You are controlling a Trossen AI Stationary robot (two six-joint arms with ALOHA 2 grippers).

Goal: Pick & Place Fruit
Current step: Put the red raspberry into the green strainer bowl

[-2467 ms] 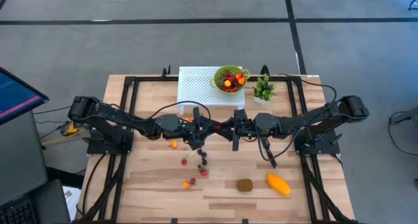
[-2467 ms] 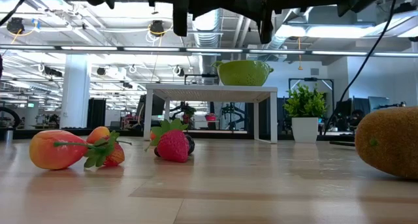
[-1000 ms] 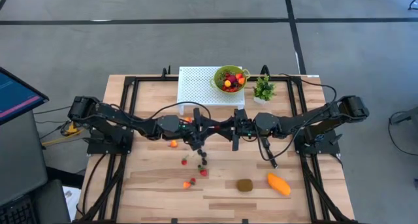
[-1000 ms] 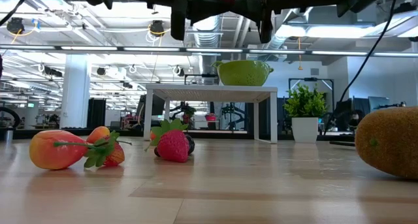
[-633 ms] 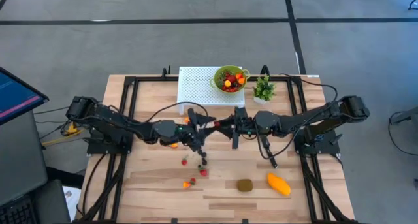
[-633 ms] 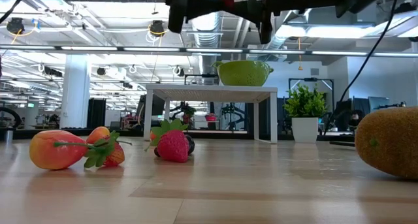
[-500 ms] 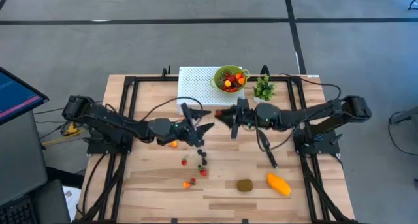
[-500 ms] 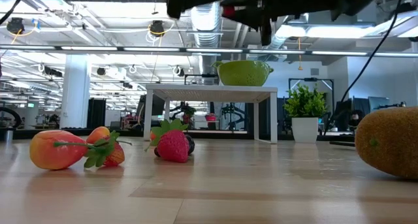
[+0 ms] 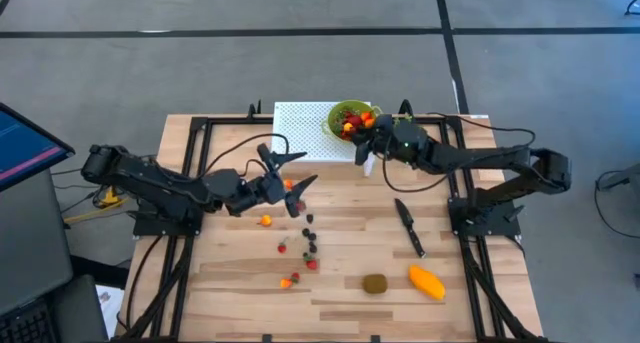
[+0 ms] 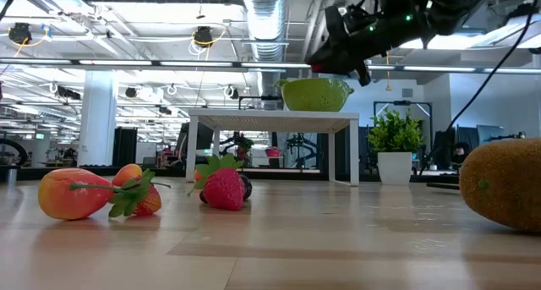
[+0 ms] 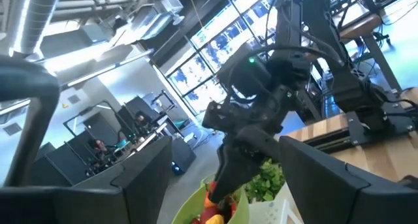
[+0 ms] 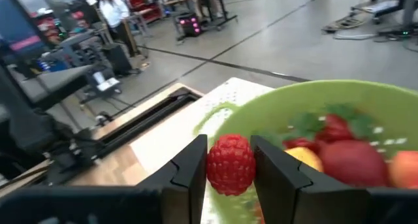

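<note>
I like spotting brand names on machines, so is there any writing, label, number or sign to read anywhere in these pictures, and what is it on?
None can be read.
The monitor beside the table shows coloured bands only; any text on it is too small to read.
The lit window panels in the room behind show blue-white patterns, too blurred to read.
The green bowl, the raspberry in the right gripper and the wooden table show no lettering.

The wooden tabletop (image 9: 230, 273) carried scattered berries (image 9: 304, 245), a kiwi (image 9: 375, 283), a mango (image 9: 426, 281), a knife (image 9: 409, 227), a white rack (image 9: 300, 133) and a potted plant (image 9: 405, 113).
</note>
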